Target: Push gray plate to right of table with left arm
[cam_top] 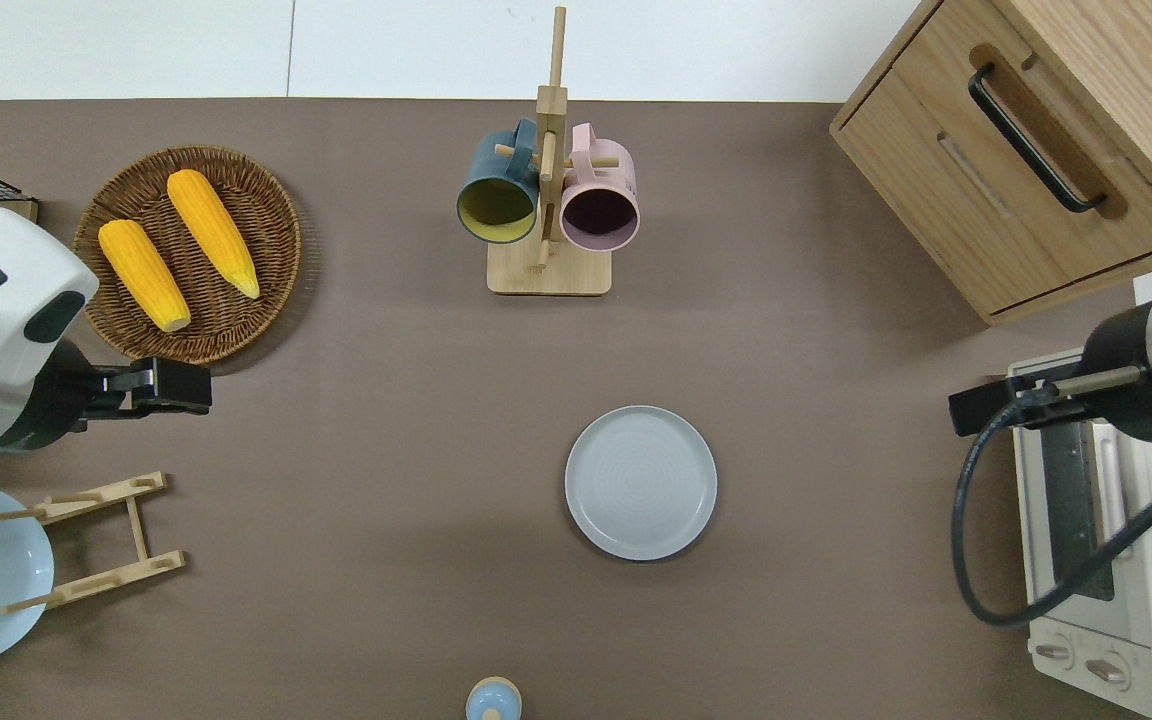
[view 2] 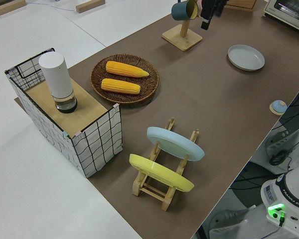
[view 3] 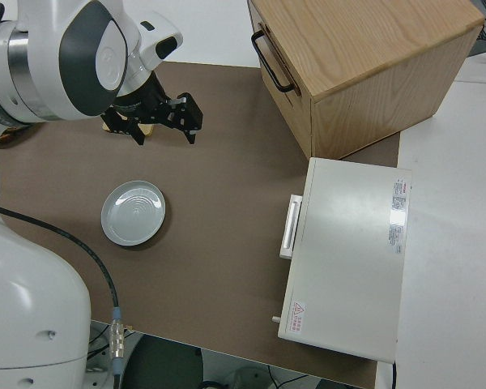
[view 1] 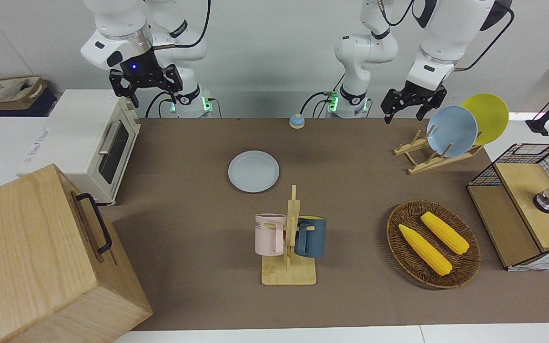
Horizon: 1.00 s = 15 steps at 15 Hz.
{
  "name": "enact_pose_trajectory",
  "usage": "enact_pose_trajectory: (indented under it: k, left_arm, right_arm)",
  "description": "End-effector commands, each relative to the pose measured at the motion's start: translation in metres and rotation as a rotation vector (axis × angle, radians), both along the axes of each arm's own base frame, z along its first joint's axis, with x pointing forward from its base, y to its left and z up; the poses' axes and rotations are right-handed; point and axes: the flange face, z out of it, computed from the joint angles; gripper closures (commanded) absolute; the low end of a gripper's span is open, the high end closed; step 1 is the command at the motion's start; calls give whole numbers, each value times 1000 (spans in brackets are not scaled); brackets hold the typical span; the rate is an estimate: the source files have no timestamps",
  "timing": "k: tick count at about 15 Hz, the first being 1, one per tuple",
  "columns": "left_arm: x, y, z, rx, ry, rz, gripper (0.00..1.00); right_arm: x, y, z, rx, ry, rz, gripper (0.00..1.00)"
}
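**Operator:** Nothing of the push is done yet, as far as I can judge. The gray plate (cam_top: 641,482) lies flat on the table (cam_top: 386,400), around the middle of its length and in the half nearer the robots. It is nearer the robots than the mug rack (cam_top: 547,190) and well apart from it.

**Supervisor:** Where is the left arm?

**Operator:** I have the left gripper (view 1: 412,102) up in the air at its own end of the table. From above it hangs over bare tabletop between the corn basket (cam_top: 188,252) and the wooden plate rack (cam_top: 96,545), well apart from the gray plate. Nothing is touching the plate.

**Supervisor:** Jaws?

**Operator:** On the left gripper the fingers look spread and I see nothing between them, though at this range I hold that loosely. The right gripper (view 1: 146,83) also shows its fingers spread and empty; that arm is parked.

**Supervisor:** So what is left?

**Operator:** All of it, I think. I have to carry the left gripper across to the plate, bring it down beside the rim on the side toward the left arm's end, then slide the plate toward the right arm's end. The toaster oven (view 1: 91,143) and the wooden drawer box (view 1: 41,257) stand at that end, so I plan to stop the plate short of them. The tabletop between plate and oven looks bare.
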Motion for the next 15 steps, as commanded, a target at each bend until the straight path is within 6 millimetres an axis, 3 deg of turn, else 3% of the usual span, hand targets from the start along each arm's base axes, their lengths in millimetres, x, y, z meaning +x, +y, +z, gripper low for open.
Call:
enact_pose_trajectory:
  k: [1,4,6,8,10,13,15]
  left_arm:
    - [2,11,2,23,27,-1,0]
    - [6,13,1,30,31,-15,0]
    - [10,16,16,32,1,-11,0]
    - [22,18,4,31,55,-8,0]
    - [28,25,19,26,44,-9,0]
    - [27,30,23,26,35,-9,0]
    - [26,21,23,28,34,-19,0]
  right_arm:
    - [-3,-1,4,2,4,-15,17]
    - [-3,-2,4,4,5,-17,17]
    - [-3,-2,4,4,5,-17,17]
    - [-3,-2,4,2,4,-17,17]
    - [-3,-1,4,2,4,-15,17]
    - [-3,-2,4,4,5,-17,17]
    - [-3,-2,4,2,4,-17,17]
